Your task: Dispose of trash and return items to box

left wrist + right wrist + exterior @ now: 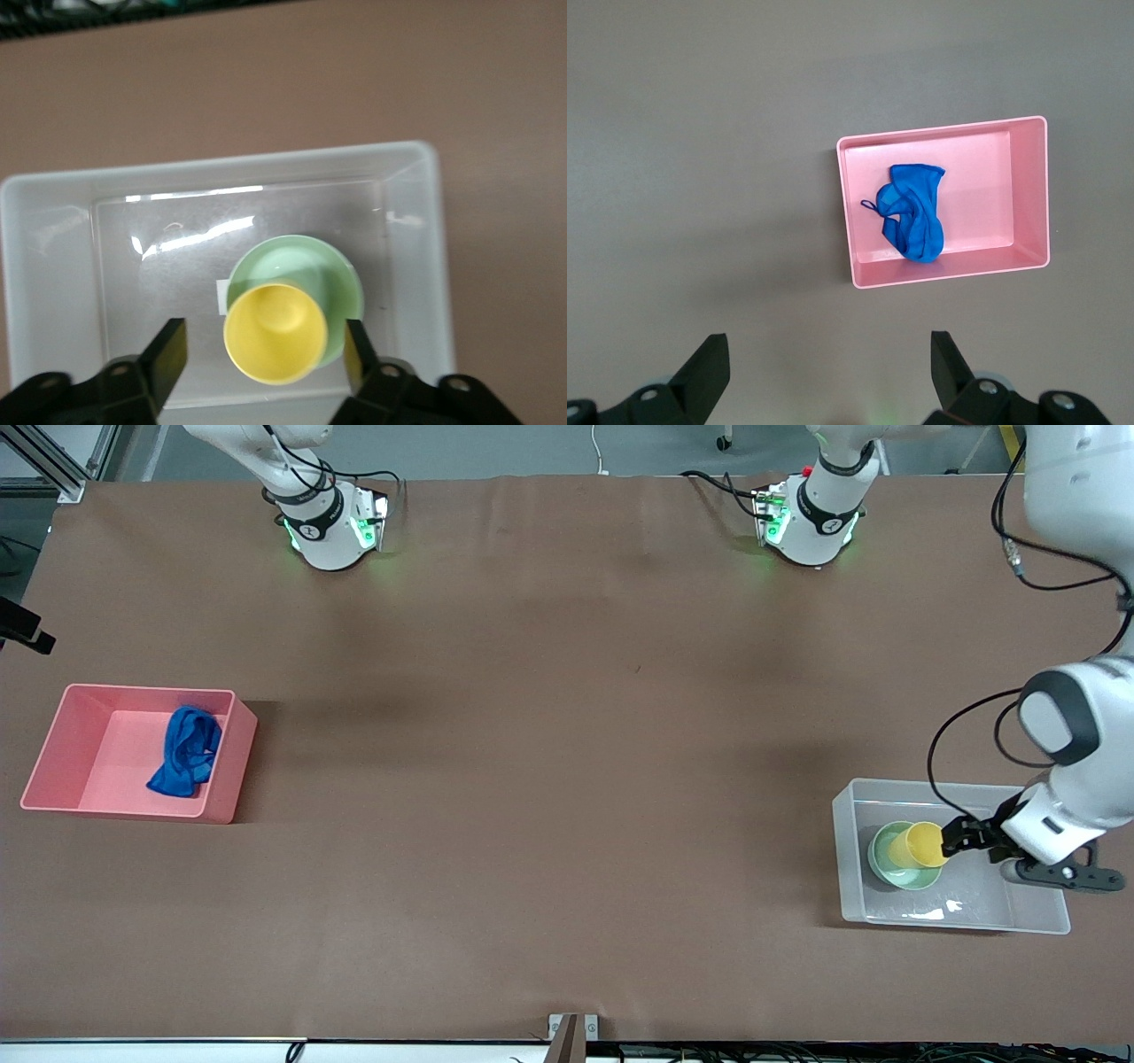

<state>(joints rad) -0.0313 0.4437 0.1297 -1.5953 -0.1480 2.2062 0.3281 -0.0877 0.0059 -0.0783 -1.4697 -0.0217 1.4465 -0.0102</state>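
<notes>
The brown tabletop (549, 779) carries two bins, one at each arm's end. The left arm comes in from its base, bends at a white elbow and reaches down over the clear box (1036, 914), which lies at its end of the tabletop, nearer the front camera. The pink bin (66, 735) sits at the right arm's end, and the blue rag (184, 751) lies bunched inside it against the wall that faces the middle of the tabletop.

The left hand (957, 840) hangs over the clear box with its fingers (168, 352) spread wide, one on each side of the yellow cup (275, 332) and not touching it in the left wrist view. The cup stands upright in the mint-green bowl (341, 279), and the bowl rests on the floor of the clear box, partly covering a small white label (221, 295).

The right hand (828, 363) shows in the right wrist view and, in part, at the left edge of the front view, high above bare tabletop beside the pink bin, its fingers spread wide and holding nothing.
</notes>
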